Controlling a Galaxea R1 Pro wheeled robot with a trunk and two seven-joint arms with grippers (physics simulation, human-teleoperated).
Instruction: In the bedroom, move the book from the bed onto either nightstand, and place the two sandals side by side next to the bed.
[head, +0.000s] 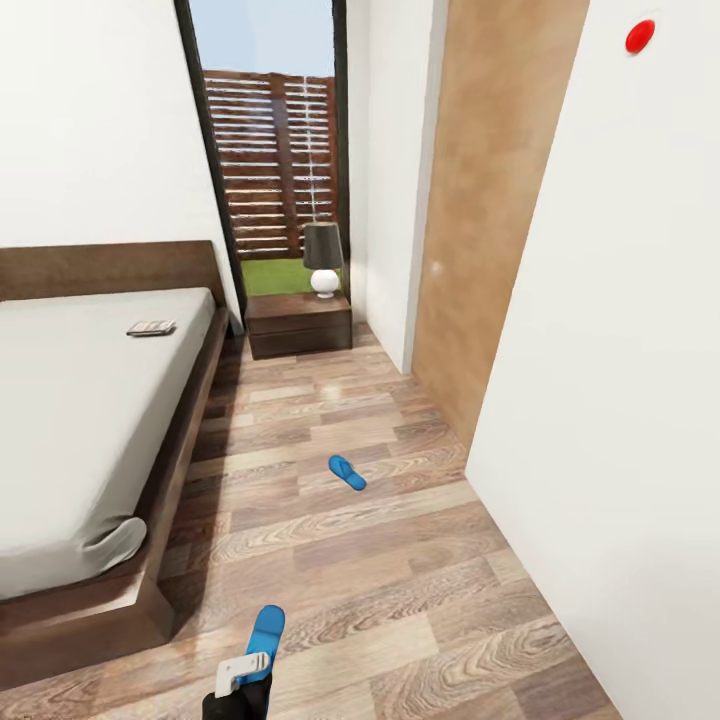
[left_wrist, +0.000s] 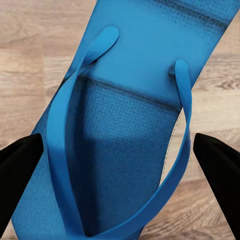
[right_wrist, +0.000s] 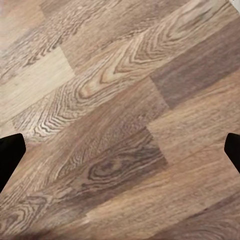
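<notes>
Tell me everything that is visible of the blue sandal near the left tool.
The near sandal is a bright blue flip-flop with a flat sole of finely textured, foam-like look and a thin blue thong strap in a V. It is held strap-up above the wood-plank floor, near the bed's foot corner, toe end pointing away from the robot. The left tool is closed on the sandal, one dark finger on each side of the sole.
</notes>
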